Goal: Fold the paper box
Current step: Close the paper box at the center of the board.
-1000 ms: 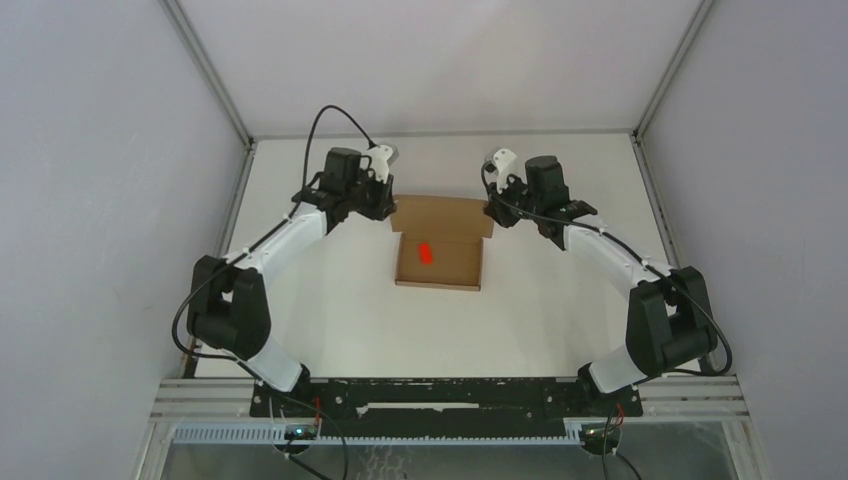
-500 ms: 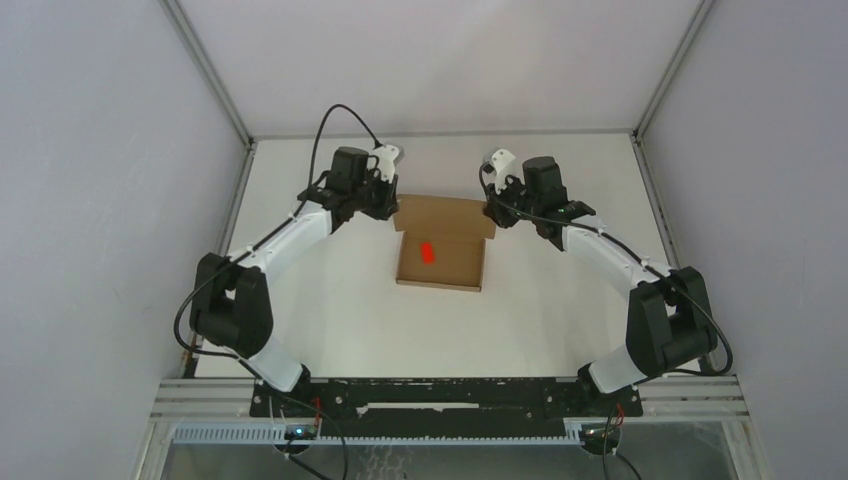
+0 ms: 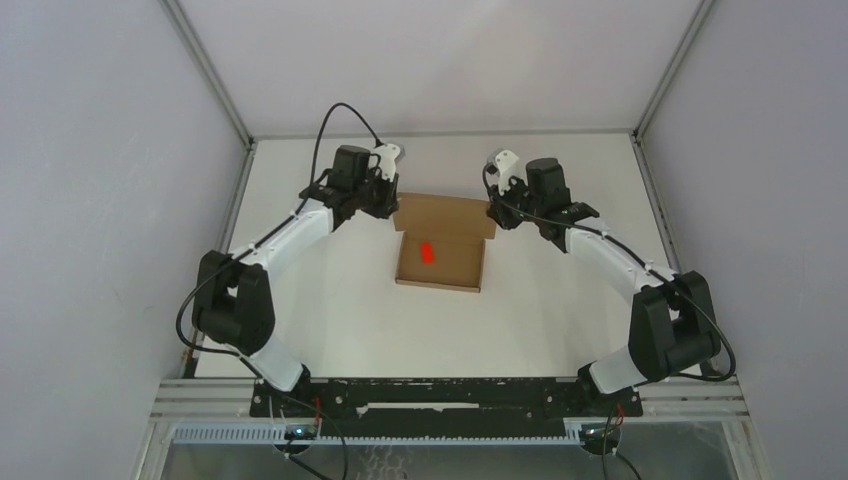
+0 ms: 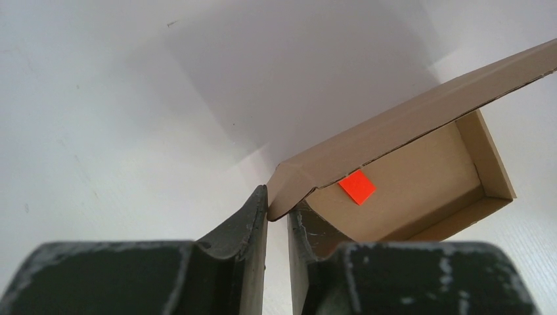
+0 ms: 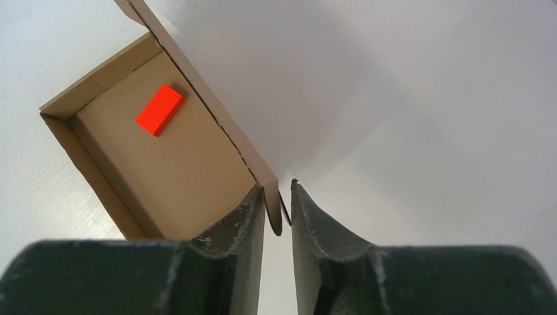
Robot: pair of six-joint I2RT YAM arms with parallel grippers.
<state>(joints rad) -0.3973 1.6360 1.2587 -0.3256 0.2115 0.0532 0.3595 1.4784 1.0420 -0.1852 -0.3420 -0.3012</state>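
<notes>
Little has shifted over the last second: the right gripper [image 3: 492, 213] has been eased slightly wider and drawn a touch outward, while the paper box [image 3: 440, 268] has been left where it was. The box sits on the table [image 3: 330, 300], midway between the two arms, with its shallow tray open towards the near side. A small red block [image 3: 426, 252] lies inside it, closer to the far wall. Beyond the block, the lid [image 3: 445, 213] is held raised along the far edge.

The lid's left corner is pinched between the nearly closed tips of the left gripper [image 3: 393, 208]. At the right corner the card lies against one finger only, with a gap to the other finger [image 5: 303, 210], so that side is judged slack rather than clamped.

For the lid to be brought over well, the right grip should probably be retaken first. Both corners would then be swung towards the near wall together and at one height, so that the hinge is not twisted. The tray is light and may be dragged if one side leads.
</notes>
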